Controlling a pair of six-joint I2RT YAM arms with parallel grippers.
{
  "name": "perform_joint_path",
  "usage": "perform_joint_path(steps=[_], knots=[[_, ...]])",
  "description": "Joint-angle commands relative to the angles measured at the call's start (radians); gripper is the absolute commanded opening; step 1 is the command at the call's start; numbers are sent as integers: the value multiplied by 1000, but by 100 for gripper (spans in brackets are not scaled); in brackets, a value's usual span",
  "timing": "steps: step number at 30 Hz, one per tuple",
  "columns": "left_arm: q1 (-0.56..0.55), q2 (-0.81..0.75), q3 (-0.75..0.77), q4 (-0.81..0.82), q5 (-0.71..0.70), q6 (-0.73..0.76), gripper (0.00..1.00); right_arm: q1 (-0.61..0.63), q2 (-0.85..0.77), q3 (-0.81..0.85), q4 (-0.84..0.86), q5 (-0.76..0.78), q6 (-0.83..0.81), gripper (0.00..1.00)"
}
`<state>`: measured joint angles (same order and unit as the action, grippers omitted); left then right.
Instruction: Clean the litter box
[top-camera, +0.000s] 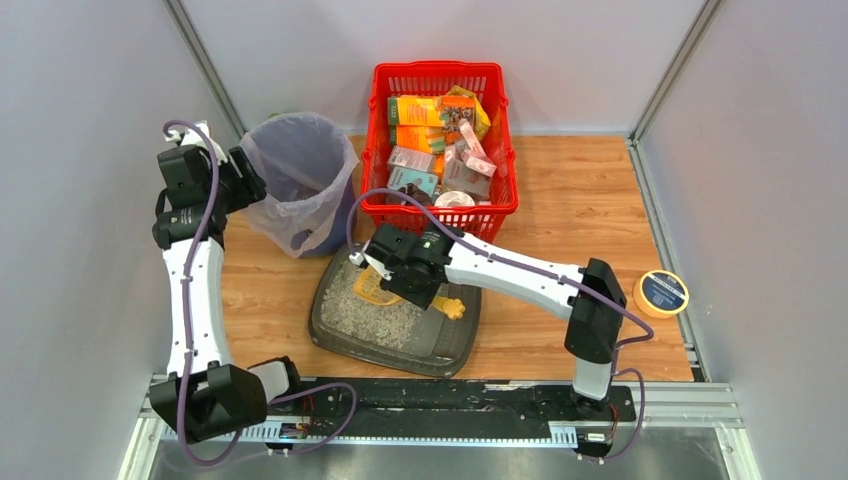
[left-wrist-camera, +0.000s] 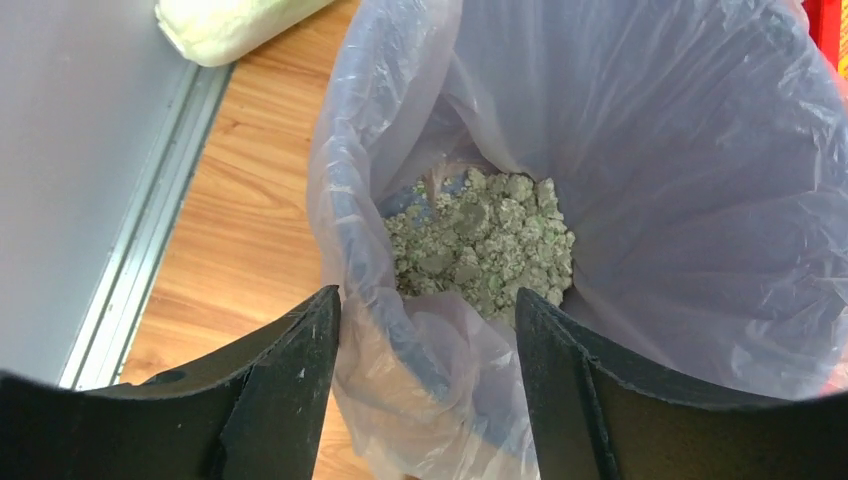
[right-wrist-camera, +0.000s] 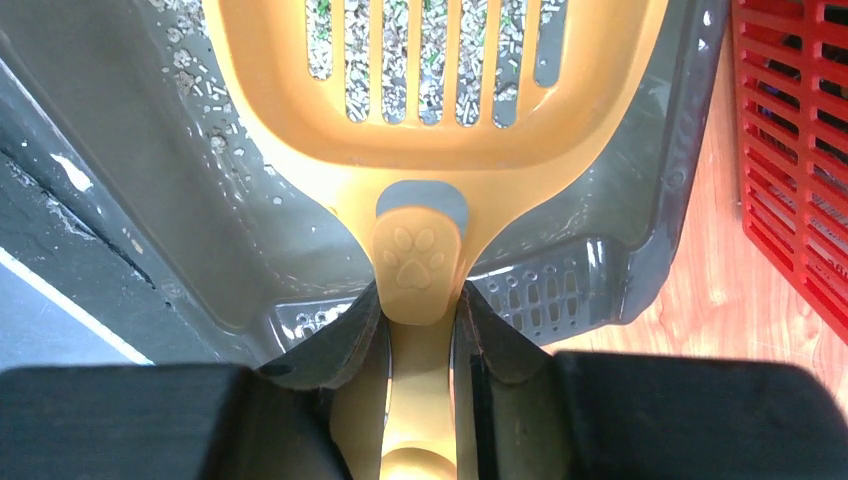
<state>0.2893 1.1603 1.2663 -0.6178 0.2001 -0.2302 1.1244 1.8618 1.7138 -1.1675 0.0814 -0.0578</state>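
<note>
at the far left the left gripper (top-camera: 247, 186) hangs over the near rim of the bin (top-camera: 300, 170), which is lined with a thin clear bag. in the left wrist view its jaws stand wide apart with nothing pinched between them, so it is released, and the bag's crumpled edge lies just below the gap. at the bottom of the bag sits a heap of grey-green clumps (left-wrist-camera: 485, 240).

next, near the middle of the wooden table (top-camera: 580, 200), the litter box (top-camera: 325, 322) lies flat, turned slightly askew, just in front of the red basket (top-camera: 437, 70) and to the right of the bin. pale gravelly litter covers its floor.

the right gripper (top-camera: 392, 278) reaches in over the litter box from the right and is clenched on the handle of a yellow scoop (top-camera: 372, 286). the right wrist view shows both fingers pressed against the handle just behind a paw-print mark, the slotted head inside the tray with litter showing through the slots.

far right, a roll of tape (top-camera: 661, 293) lies by the table's edge.
</note>
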Motion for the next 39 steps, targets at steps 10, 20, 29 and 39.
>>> perform_joint_path(steps=[10,20,29,39], knots=[[-90,-277,81,-14,-308,120,75,-2,-335,-252,327,29,-96,0],[-525,-442,-94,-70,-17,8,75,9,-542,-416,537,49,-188,0],[-634,-360,-228,9,280,-121,77,89,-613,-493,641,107,-286,0],[-638,-332,-292,38,347,-156,20,133,-622,-551,721,228,-335,1]])
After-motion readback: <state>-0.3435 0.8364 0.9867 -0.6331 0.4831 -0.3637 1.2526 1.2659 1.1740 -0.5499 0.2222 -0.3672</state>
